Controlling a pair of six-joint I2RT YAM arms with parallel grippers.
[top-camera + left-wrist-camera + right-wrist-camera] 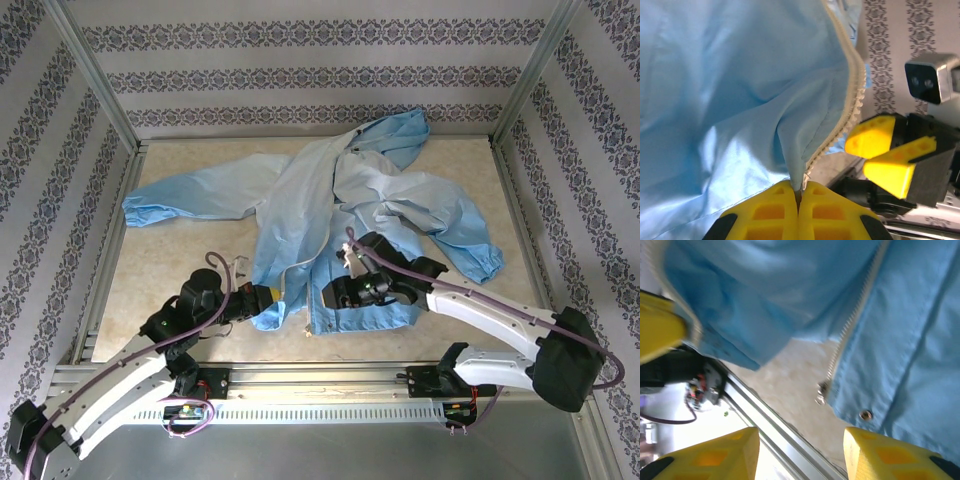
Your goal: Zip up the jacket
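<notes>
The light-blue jacket (330, 190) lies spread on the table with its front open at the near hem. My left gripper (268, 297) is shut on the bottom corner of the left front panel, where the pale zipper strip (852, 95) ends between the yellow fingers (775, 212). My right gripper (330, 293) hovers open just to the right, at the hem of the other panel. In the right wrist view its fingers (890, 452) stand wide apart, close to the small metal zipper slider (821, 392) at that panel's bottom corner, with nothing between them.
A bare strip of beige table (180, 270) separates the two front panels at the hem. The aluminium rail (330, 385) runs along the near edge, nearer my bases than the grippers. Patterned walls close in the back and both sides. A metal snap (865, 415) sits near the slider.
</notes>
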